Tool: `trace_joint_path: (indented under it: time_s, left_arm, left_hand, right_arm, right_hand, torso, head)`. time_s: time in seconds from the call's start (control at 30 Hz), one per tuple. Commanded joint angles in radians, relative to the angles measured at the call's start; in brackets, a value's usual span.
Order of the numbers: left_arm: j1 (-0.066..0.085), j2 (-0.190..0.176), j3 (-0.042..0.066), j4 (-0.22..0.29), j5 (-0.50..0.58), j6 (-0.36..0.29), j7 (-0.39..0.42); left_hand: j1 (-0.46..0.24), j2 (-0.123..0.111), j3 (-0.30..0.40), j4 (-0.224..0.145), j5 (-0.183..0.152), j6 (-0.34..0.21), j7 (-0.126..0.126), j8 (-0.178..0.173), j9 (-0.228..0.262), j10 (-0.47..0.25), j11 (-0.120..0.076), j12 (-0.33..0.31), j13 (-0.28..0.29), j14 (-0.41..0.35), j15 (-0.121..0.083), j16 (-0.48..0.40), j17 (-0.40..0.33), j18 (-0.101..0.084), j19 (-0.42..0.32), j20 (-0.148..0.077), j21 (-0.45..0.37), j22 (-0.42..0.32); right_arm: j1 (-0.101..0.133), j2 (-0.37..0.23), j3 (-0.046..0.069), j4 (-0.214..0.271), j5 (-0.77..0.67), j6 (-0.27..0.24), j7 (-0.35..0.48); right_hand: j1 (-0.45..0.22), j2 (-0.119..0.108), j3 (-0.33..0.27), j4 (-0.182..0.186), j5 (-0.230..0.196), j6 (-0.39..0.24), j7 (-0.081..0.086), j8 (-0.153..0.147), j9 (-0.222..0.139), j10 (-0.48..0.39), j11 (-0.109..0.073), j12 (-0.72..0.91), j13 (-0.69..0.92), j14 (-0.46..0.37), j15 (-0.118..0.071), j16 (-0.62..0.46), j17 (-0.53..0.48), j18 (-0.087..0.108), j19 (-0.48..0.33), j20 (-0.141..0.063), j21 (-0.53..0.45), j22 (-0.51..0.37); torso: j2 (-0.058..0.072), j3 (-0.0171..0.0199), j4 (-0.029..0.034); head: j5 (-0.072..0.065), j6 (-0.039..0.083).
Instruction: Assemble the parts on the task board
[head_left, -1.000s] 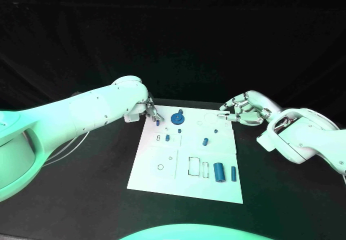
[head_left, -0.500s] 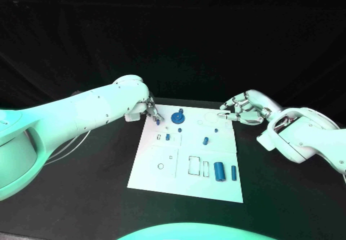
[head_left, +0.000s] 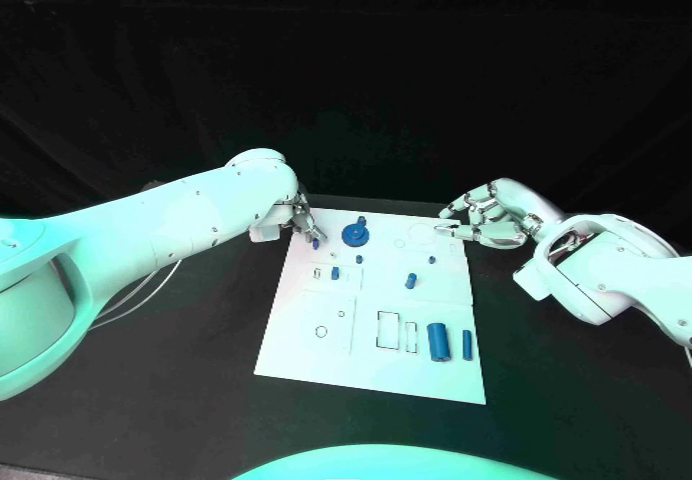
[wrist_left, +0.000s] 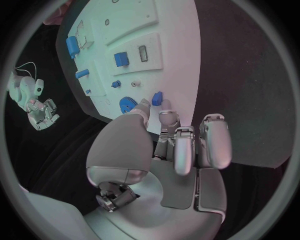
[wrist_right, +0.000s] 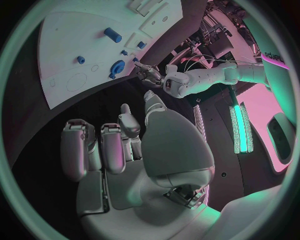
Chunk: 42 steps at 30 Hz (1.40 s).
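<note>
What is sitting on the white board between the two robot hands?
In the head view, between the left robot hand and the right robot hand the task board carries a round blue gear-like part, then a bare printed circle.

We see the task board (head_left: 303, 350) mid-table, gear part (head_left: 355, 236) on it at 12 o'clock, two cylinders (head_left: 438, 342) at 5. Left hand (head_left: 299, 225) at 11, right hand (head_left: 483, 225) at 1.

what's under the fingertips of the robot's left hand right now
The left hand hovers just above a small blue peg-like part on the far left corner of the white task board, beside a blue gear-shaped part. The board beneath the fingers is visible.
</note>
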Motion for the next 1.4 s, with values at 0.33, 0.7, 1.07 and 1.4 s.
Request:
trace_joint_path:
  time_s: [0.33,0.7,1.07,1.4]
  left_arm:
    - [0.0,0.006,0.0,-0.003,0.007,0.027,0.007]
    - [-0.002,0.01,0.0,-0.008,0.015,0.029,0.014]
    - [-0.003,-0.012,0.0,0.009,0.09,-0.019,0.019]
    - [-0.001,-0.104,0.005,0.138,0.162,-0.099,0.005]
  left_hand:
    - [0.057,0.028,0.021,-0.03,0.003,0.011,-0.002,-0.009,-0.011,0.002,-0.003,0.003,0.0,0.107,0.003,0.003,0.263,-0.006,0.001,0.005,-0.003,0.003]
    - [0.129,0.052,0.075,-0.075,0.004,0.016,-0.006,-0.021,-0.028,-0.001,-0.008,-0.006,-0.007,0.107,-0.001,0.003,0.263,-0.006,0.002,0.002,-0.001,0.006]
    - [0.161,0.06,0.139,-0.103,0.004,0.021,-0.01,-0.026,-0.039,0.005,-0.011,-0.008,-0.006,0.107,-0.003,0.003,0.263,-0.007,0.003,0.0,0.0,0.009]
    - [0.144,0.054,0.16,-0.097,0.004,0.028,-0.011,-0.024,-0.042,0.015,-0.012,-0.003,-0.002,0.107,-0.005,0.003,0.263,-0.007,0.004,0.0,0.001,0.01]
  right_arm:
    - [-0.001,0.001,0.0,0.0,-0.007,0.012,0.008]
    - [-0.001,0.002,0.0,0.0,-0.006,0.012,0.009]
    - [-0.001,0.002,0.0,-0.001,-0.006,0.013,0.008]
    - [-0.001,-0.002,0.0,0.001,-0.006,0.015,0.006]
  right_hand:
    - [0.003,0.009,-0.004,0.0,0.003,-0.008,-0.002,0.006,0.002,-0.002,-0.002,-0.003,0.0,0.05,-0.005,-0.004,0.028,0.013,-0.005,0.001,-0.004,0.13]
    - [0.003,0.009,-0.004,0.0,0.003,-0.008,-0.002,0.006,0.002,-0.002,-0.002,-0.003,0.0,0.05,-0.005,-0.004,0.028,0.013,-0.005,0.001,-0.004,0.13]
    - [0.005,0.011,-0.005,0.0,0.005,-0.008,-0.002,0.007,0.003,-0.001,-0.002,-0.001,0.002,0.05,-0.005,-0.004,0.028,0.013,-0.005,0.001,-0.004,0.13]
    - [0.005,0.011,-0.005,0.0,0.005,-0.008,-0.002,0.007,0.003,-0.001,-0.002,-0.001,0.002,0.05,-0.005,-0.004,0.028,0.013,-0.005,0.001,-0.004,0.13]
  torso:
    - [0.0,0.0004,0.0004]
    - [0.0,0.0003,0.0005]
    - [-0.001,0.0006,0.0008]
    - [-0.004,0.0043,0.0042]
  head:
    - [-0.001,0.0]
    - [-0.001,-0.001]
    - [-0.002,0.0]
    - [0.0,-0.001]
